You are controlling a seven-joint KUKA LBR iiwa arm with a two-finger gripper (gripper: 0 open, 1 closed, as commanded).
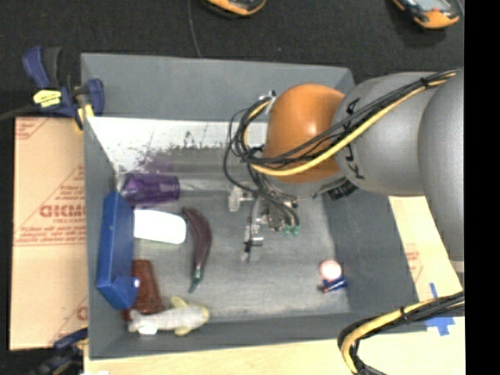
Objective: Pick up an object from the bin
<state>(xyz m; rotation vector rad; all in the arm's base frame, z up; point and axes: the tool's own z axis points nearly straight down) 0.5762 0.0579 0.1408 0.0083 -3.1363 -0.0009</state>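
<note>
View from above the grey bin [375, 233]. Your arm [406, 139] enters from the right, with its orange wrist cover [305, 127] and looped cables above the middle of the bin. Below the cover you see the jaws, low over bare floor near the centre; whether they stand apart or together you cannot tell from this angle. A small green piece [291, 230] shows just beside them on the right. The nearest loose thing is a dark purple aubergine [198, 241], curved, lying just left of the jaws and apart from them. Left of it lies a white rounded block [160, 227], and above that a purple cup [150, 187] on its side at the foot of the back wall. A blue box [112, 252] runs along the left wall, with a brown piece [145, 283] beside its near end and a cream toy [168, 319] along the front wall. To the right of the jaws, near the right wall, a small pink-and-blue thing [330, 276] lies alone
</note>
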